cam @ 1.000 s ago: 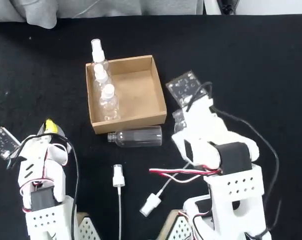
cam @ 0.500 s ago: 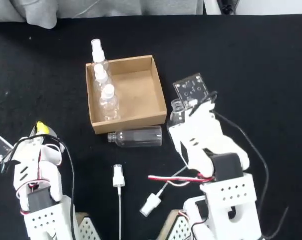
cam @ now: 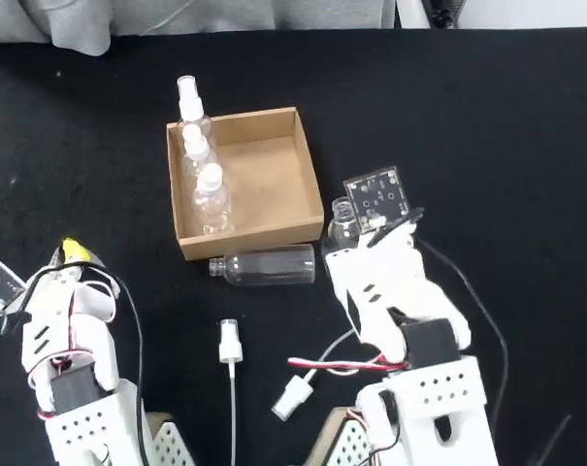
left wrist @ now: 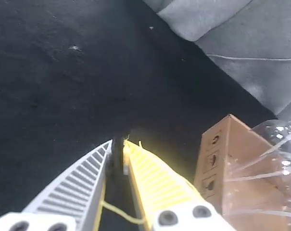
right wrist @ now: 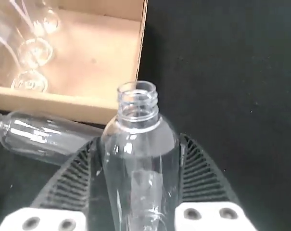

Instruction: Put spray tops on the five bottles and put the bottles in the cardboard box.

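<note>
Right wrist view, R pincer [right wrist: 138, 144] grasping capless bottle [right wrist: 137, 118], L pincer [left wrist: 119, 143] clenched

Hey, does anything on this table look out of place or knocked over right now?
An uncapped bottle lies on its side on the table just outside the cardboard box, not upright. Two spray tops lie loose nearby. The right hand grips another topless bottle upright; nothing looks spilled or broken.
</note>
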Tool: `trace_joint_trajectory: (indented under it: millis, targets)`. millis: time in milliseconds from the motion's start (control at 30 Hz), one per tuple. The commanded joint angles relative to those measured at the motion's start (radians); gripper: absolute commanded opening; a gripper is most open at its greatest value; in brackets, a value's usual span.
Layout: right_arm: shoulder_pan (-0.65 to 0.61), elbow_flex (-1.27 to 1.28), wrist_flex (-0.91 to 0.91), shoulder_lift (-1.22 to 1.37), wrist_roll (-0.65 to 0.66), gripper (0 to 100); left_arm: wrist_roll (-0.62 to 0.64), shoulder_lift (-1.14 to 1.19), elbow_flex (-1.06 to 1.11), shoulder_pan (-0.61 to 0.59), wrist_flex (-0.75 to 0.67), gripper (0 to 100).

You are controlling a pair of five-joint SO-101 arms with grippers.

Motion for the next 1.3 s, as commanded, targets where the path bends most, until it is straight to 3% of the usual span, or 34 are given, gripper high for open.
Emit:
trace_joint_trajectory:
  millis: [0,233,533,933,1267]
  targets:
    - [-0.012,0.016,-0.051,-0.064,-0.011,8.8,-0.025,-0.011,-0.099,-0.019,0.075,3]
    - [0.038,0.104,-0.123,-0.133,-0.041,8.8,-0.269,-0.011,-0.306,-0.004,0.351,3]
    - [0.074,0.114,-0.130,-0.151,-0.068,8.8,-0.321,-0.003,-0.453,0.185,0.523,3]
    - [0.074,0.128,-0.132,-0.151,-0.068,8.8,-0.445,0.029,-0.455,0.384,0.557,3]
    - [0.074,0.128,-0.132,-0.150,-0.068,8.8,-0.446,0.384,-0.515,0.533,0.543,10]
